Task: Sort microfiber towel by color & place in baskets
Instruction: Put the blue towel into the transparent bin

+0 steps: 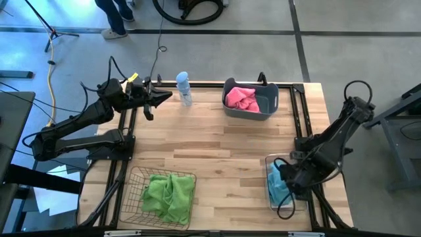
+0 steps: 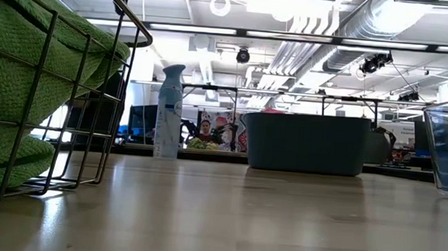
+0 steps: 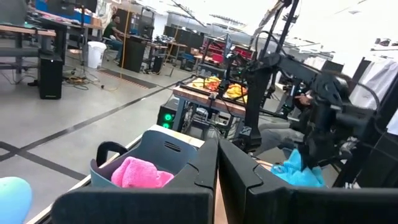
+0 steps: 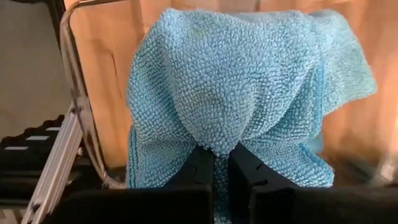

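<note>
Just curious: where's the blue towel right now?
The blue towel is pinched in the right gripper over the clear bin, at the table's near right corner.

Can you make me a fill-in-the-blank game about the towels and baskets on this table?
1. The wire basket holds a ____ towel.
2. The pink towel lies in the blue-grey ____.
3. The right gripper is shut on a ____ towel over the clear bin.
4. The left gripper waits beside the spray ____.

Missing words: green; tub; blue; bottle.
</note>
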`<state>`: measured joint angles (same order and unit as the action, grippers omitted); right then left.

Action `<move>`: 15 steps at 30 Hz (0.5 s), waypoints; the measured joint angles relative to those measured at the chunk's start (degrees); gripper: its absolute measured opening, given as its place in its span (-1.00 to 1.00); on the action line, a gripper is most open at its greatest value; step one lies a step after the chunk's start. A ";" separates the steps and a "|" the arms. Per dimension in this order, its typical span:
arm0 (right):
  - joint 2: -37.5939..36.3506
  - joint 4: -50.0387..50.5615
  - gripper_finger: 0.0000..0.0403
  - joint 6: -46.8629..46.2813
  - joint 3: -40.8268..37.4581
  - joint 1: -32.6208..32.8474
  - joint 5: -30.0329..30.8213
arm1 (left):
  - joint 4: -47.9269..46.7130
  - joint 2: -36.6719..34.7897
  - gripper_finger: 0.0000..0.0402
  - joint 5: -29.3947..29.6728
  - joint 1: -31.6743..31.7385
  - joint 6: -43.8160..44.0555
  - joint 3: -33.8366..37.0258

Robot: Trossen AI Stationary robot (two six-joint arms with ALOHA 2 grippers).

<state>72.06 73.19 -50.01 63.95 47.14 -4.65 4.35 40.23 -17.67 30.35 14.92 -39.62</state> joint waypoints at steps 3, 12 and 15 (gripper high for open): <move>0.39 -5.53 -1.00 -0.52 -4.00 0.00 -0.02 | -0.01 0.00 -1.00 0.00 -0.01 0.02 0.00; 0.38 -18.34 -1.00 -3.97 -12.17 -1.04 3.06 | -0.01 0.00 -1.00 0.11 -0.01 0.04 0.00; 0.38 -20.16 -1.00 -5.40 -14.73 -1.03 3.04 | -0.01 0.00 -1.00 0.11 -0.01 0.07 0.00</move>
<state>72.44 53.04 -55.41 49.22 46.11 -1.61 4.34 40.23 -17.56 30.34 14.98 -39.62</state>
